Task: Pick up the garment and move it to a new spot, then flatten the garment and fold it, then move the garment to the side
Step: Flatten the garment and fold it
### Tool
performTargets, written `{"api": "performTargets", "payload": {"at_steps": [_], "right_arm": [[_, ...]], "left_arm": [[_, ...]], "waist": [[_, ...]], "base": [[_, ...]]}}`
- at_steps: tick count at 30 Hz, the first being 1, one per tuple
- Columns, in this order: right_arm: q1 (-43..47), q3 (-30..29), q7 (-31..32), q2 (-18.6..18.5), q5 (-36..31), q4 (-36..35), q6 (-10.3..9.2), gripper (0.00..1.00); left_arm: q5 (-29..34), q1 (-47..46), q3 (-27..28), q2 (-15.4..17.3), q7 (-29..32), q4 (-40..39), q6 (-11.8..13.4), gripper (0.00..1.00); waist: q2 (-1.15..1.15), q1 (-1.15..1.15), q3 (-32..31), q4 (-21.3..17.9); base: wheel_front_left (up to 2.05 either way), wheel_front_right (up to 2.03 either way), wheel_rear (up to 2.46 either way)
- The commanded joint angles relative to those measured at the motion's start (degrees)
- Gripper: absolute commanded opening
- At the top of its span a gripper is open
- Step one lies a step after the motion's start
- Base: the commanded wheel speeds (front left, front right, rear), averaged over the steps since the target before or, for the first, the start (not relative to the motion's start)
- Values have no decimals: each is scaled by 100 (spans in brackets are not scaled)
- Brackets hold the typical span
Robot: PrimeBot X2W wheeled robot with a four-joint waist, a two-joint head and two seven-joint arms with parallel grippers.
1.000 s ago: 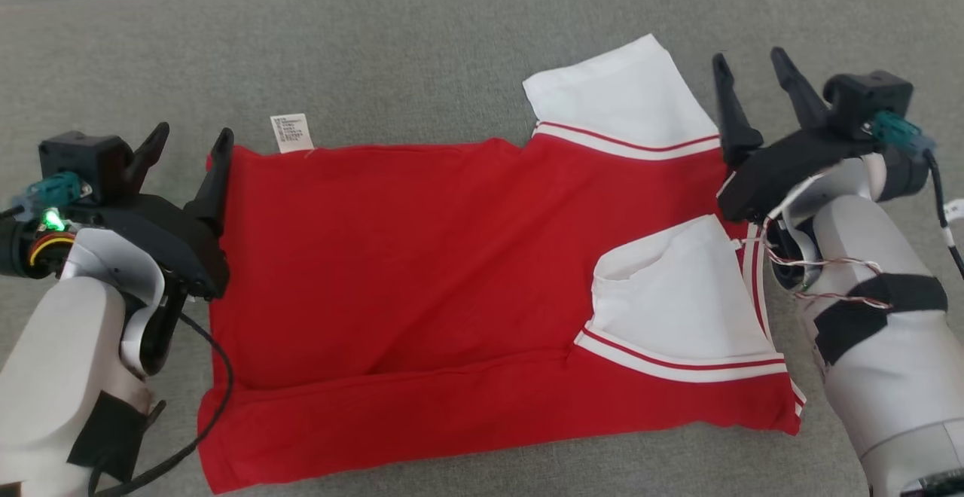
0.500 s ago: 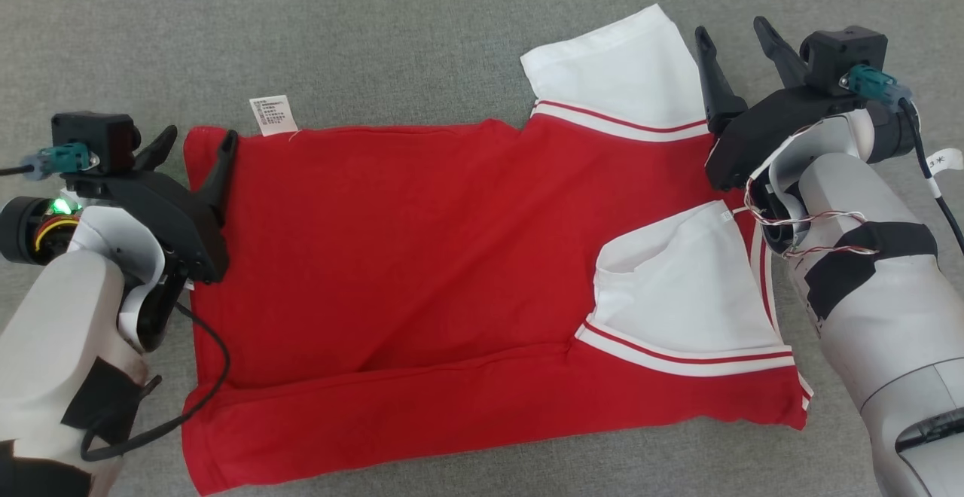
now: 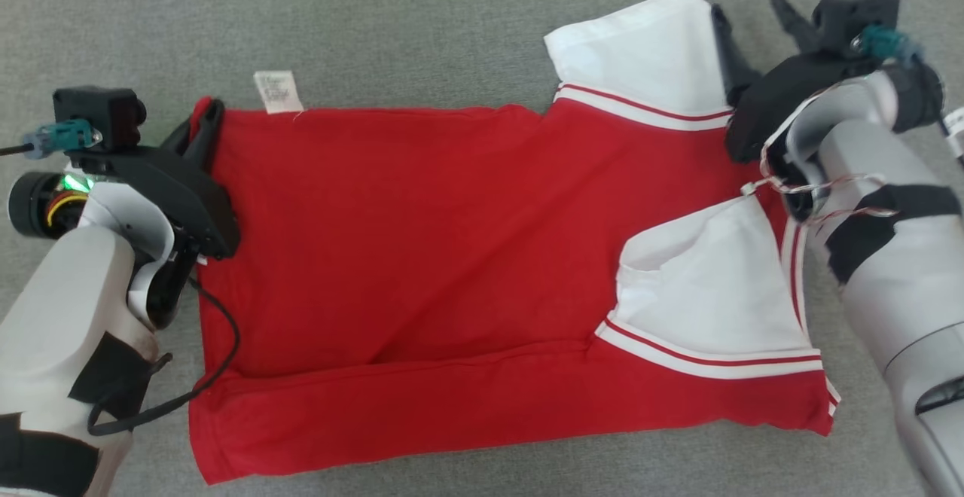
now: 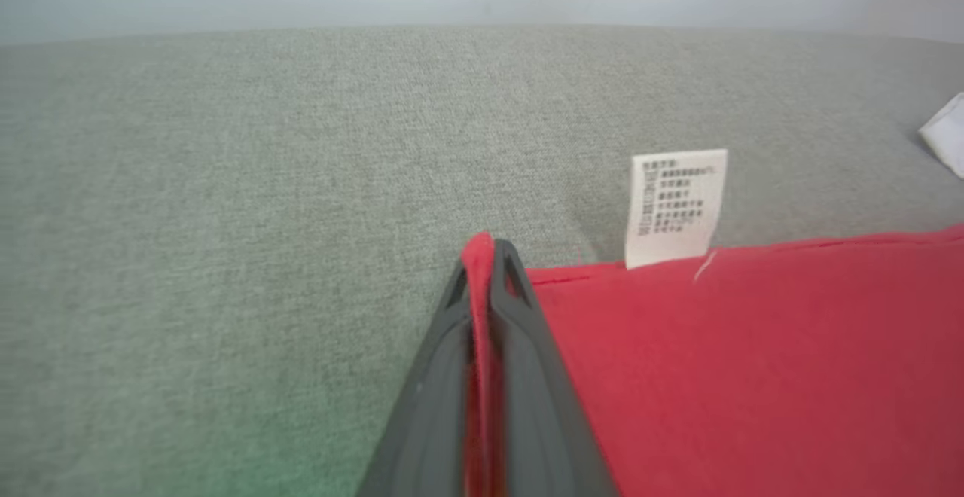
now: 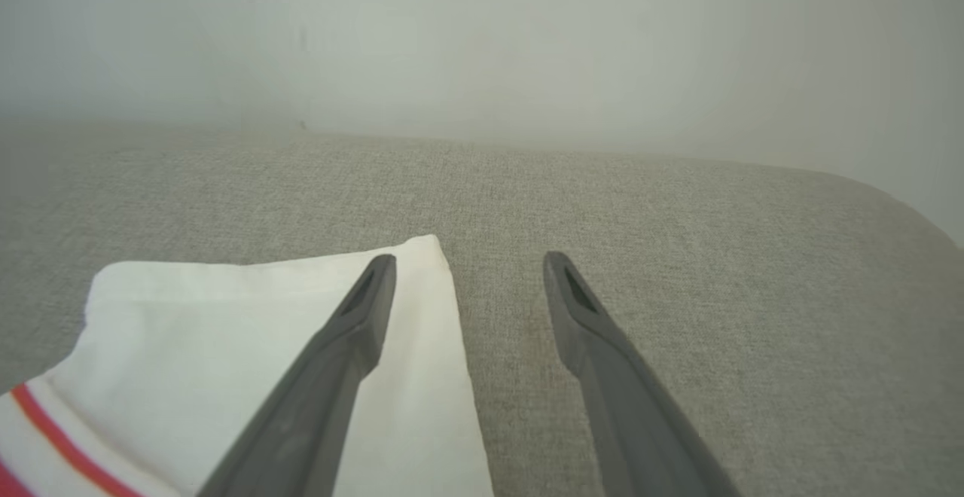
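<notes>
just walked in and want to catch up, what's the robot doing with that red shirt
A two-armed robot is working on a red garment with white sleeves, which lies mostly flat on a grey fabric surface with a fold along its near edge. The left gripper is shut on the garment's far left corner, beside the care label. The right gripper is open at the far white sleeve, with one of its fingers over the sleeve and the other over the surface, gripping nothing yet.

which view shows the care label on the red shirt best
The left wrist view: the care label is large, its printed lines visible, standing off the edge of the red shirt. The head view shows it small. The right wrist view faces a white sleeve.
</notes>
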Motion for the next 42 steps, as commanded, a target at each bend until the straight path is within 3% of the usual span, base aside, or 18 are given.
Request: {"api": "performTargets", "payload": {"at_steps": [1, 7, 16, 17, 19, 20, 32, 42], "right_arm": [[-74, 17, 20, -27, 33, 19, -14, 100], [-449, 112, 290, -200, 23, 332, -14, 100], [-766, 125, 828, -336, 88, 583, -14, 100], [-772, 132, 932, -343, 79, 609, -14, 82], [-761, 136, 1047, -352, 63, 650, -14, 17], [-770, 131, 1050, -344, 66, 659, -14, 0], [-718, 248, 395, -133, 212, 413, -14, 0], [71, 638, -138, -406, 813, -458, -14, 0]], "left_arm": [[-9, -59, 0, -18, -34, -16, 15, 0], [110, -84, -76, -189, -407, -314, 93, 0], [200, 90, -253, -328, -493, -839, 143, 0], [201, 104, -261, -329, -498, -885, 142, 0], [198, 136, -274, -324, -501, -951, 161, 0], [195, 145, -278, -321, -500, -977, 171, 0], [35, 413, -181, -179, -634, -985, 241, 0], [-77, 759, -104, -7, -716, -903, 319, 0]], "waist": [[0, 0, 76, 88], [0, 0, 240, 390], [0, 0, 467, 643], [0, 0, 487, 650], [0, 0, 513, 658], [0, 0, 522, 659], [0, 0, 164, 371], [0, 0, -215, 20]], "base": [[0, 0, 0], [0, 0, 0], [0, 0, 0], [0, 0, 0], [0, 0, 0], [0, 0, 0], [0, 0, 0], [0, 0, 0]]}}
